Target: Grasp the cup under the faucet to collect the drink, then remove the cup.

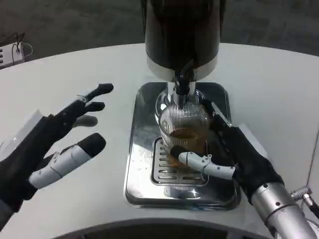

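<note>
The white table point(269, 84) filled the scene from near edge to far edge. At its centre stood the drink dispenser point(182, 35), a dark cylindrical body with a silver band at its base, mounted at the far end of a polished steel drip tray point(137, 164) with a slotted grate point(164, 167) towards the near side. The left hand point(55, 144) hung over the table well to the left of the tray, fingers spread apart and holding nothing. The right hand point(239, 157) reached in from the near right, its fingers still open around the cup point(183, 124), thumb across the near face of the glass. The cup, a ribbed clear glass, stood upright on the tray directly beneath the faucet point(182, 79), partly filled with amber drink. On the floor beyond the far left edge of the table lay a small white object point(12, 52) with a cable, too indistinct to identify.
</note>
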### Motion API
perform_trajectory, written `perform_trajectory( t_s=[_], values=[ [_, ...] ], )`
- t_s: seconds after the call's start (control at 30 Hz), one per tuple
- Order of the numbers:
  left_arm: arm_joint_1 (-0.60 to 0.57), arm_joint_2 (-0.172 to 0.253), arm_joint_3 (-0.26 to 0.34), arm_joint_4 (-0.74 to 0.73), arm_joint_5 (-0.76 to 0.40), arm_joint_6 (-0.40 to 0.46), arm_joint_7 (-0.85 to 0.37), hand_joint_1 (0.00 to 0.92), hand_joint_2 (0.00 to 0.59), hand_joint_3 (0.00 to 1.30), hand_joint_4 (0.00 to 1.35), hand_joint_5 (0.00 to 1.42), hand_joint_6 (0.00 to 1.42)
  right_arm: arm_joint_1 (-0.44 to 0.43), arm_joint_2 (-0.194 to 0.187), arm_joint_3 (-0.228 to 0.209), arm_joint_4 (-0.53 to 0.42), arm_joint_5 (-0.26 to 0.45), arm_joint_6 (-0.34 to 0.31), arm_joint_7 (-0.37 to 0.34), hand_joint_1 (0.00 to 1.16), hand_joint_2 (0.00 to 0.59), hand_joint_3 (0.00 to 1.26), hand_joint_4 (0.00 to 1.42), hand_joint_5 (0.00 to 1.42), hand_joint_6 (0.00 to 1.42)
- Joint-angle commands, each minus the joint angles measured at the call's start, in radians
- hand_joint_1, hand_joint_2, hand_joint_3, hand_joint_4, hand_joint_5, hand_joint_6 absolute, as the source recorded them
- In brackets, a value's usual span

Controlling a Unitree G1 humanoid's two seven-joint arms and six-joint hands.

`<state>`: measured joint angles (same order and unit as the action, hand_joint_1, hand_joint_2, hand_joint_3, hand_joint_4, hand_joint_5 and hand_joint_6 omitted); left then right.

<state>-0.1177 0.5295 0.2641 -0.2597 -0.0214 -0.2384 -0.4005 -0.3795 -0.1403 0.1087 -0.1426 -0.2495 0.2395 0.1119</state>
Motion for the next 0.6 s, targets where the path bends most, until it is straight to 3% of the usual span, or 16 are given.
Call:
perform_trajectory(
  t_s=[0.03, 0.6],
  values=[
    [0.065, 0.016, 0.020, -0.026, 0.012, 0.018, 0.005, 0.000, 0.039, 0.15, 0.06, 0.15, 0.26, -0.022, 0.019, 0.008, 0.044, -0.002, -0.030, -0.031, 0.75, 0.225, 0.00, 0.00, 0.07, 0.05],
    [0.145, 0.049, 0.044, -0.017, 0.005, 0.025, -0.009, 0.000, 0.039, 0.15, 0.06, 0.15, 0.26, -0.086, 0.074, 0.016, 0.180, -0.001, -0.089, -0.123, 0.75, 0.227, 0.00, 0.00, 0.05, 0.03]
  ],
)
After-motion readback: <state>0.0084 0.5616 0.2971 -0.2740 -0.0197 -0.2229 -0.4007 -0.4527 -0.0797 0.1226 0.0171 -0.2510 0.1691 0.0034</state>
